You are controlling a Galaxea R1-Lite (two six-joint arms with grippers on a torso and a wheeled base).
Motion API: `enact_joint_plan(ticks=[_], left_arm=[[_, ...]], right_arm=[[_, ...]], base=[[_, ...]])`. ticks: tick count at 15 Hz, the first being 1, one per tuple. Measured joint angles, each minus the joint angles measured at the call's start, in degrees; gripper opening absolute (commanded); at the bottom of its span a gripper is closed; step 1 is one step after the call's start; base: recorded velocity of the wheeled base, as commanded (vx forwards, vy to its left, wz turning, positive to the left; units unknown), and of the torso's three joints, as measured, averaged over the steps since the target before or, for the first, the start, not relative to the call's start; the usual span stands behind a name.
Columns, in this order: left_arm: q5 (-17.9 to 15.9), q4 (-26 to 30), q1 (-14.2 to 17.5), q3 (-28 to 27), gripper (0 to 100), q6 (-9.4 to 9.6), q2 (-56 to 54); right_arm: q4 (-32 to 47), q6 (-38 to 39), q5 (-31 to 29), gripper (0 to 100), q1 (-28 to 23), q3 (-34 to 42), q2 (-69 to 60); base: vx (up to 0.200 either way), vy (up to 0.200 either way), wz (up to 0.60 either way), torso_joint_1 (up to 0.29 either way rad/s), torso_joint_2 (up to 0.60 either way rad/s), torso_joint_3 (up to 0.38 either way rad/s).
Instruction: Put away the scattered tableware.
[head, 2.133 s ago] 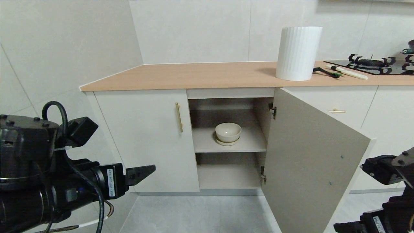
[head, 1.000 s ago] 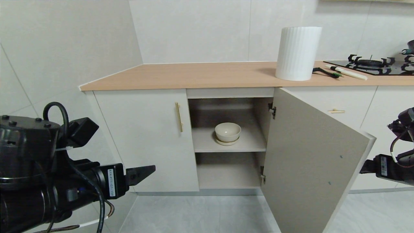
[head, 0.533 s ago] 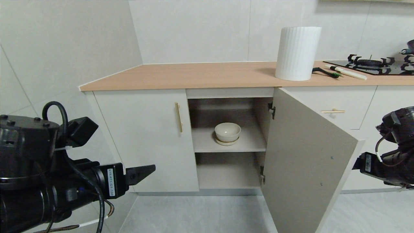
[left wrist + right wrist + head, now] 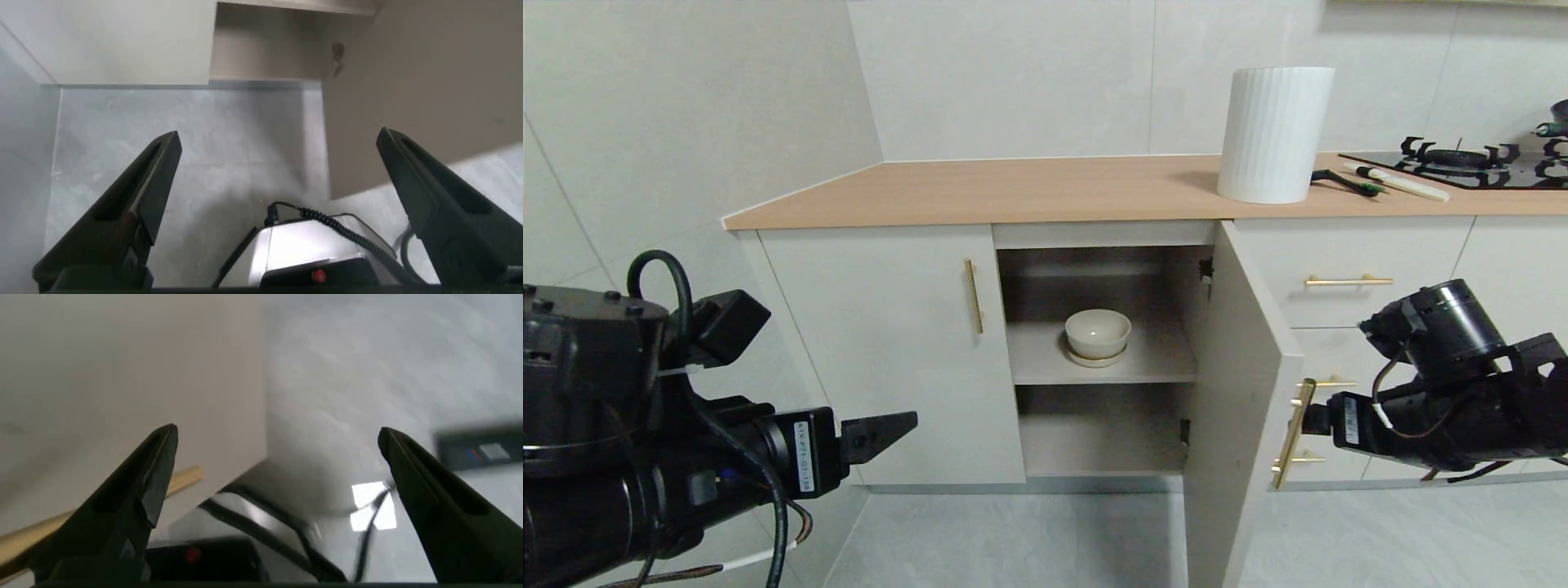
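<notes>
A cream bowl [image 4: 1098,331] sits on a small plate [image 4: 1094,358] on the middle shelf of the open cabinet [image 4: 1094,237]. The cabinet door [image 4: 1240,384] stands about half open, edge-on to me, with its gold handle [image 4: 1293,445] facing right. My right gripper [image 4: 1313,418] is at the door's outer face, right beside that handle. In the right wrist view it [image 4: 278,474] is open, with the door [image 4: 122,367] and handle [image 4: 186,478] close in front. My left gripper [image 4: 882,433] hangs low at the left, away from the cabinet, and is open [image 4: 278,180] over the floor.
On the wooden counter [image 4: 1013,192] stand a tall white ribbed container [image 4: 1274,135] and some utensils [image 4: 1380,181] beside a gas hob [image 4: 1462,163]. A shut door [image 4: 890,343] lies left of the opening, drawers [image 4: 1347,282] to the right. Grey floor [image 4: 1013,539] lies below.
The cabinet door has swung from wide open toward shut. My right arm moved left with it, ending at the handle. The left arm has kept still.
</notes>
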Motion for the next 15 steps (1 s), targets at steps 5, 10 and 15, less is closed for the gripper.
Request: enact_joint_plan(ticks=[5,10,15], left_arm=[[0.1,-1.4,0.0,0.1,100,0.02,-0.3],[0.2,-1.4,0.0,0.0,100,0.05,-0.4],[0.3,-1.4,0.0,0.2,100,0.05,-0.2]], right_arm=[[-4.4,-0.4,1.6,100,7.3,-6.0,7.5],[-4.6,-0.5,4.1,100,8.1,-14.8,14.6],[-4.6,-0.4,4.1,100,8.2,-16.4,17.4]], base=[[0.000,0.000,0.00,0.000,0.00,0.000],[0.000,0.000,0.00,0.000,0.00,0.000],[0.000,0.000,0.00,0.000,0.00,0.000]])
